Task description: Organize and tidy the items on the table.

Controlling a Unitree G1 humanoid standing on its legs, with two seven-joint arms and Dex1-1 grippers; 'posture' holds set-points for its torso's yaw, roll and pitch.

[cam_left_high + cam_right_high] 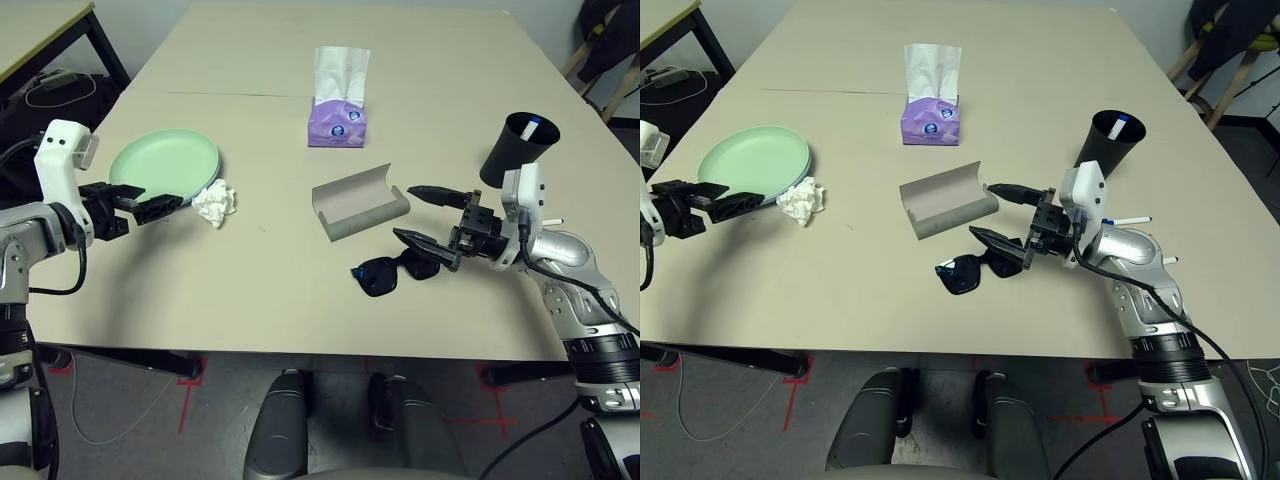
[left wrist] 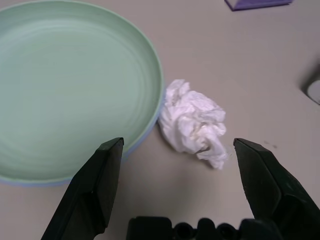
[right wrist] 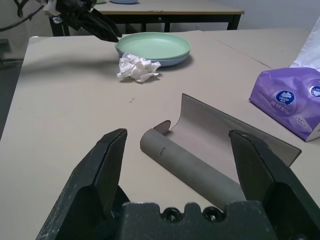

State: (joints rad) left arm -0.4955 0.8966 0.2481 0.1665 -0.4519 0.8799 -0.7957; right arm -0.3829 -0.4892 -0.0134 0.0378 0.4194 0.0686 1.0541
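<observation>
My left gripper gapes before crumpled white tissue wad; finger could shove pale green round plate. Right gripper wide, empty.

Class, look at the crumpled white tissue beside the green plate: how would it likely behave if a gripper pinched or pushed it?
The tissue wad looks loosely crumpled, so it would probably squash and feel very light. Lying free on the table against the green plate, it would likely slide or tumble when nudged.

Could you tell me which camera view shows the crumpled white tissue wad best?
The left wrist view: the tissue wad sits close up against the green plate, folds distinct. Both eye views and the right wrist view show it small, beside the plate.
</observation>
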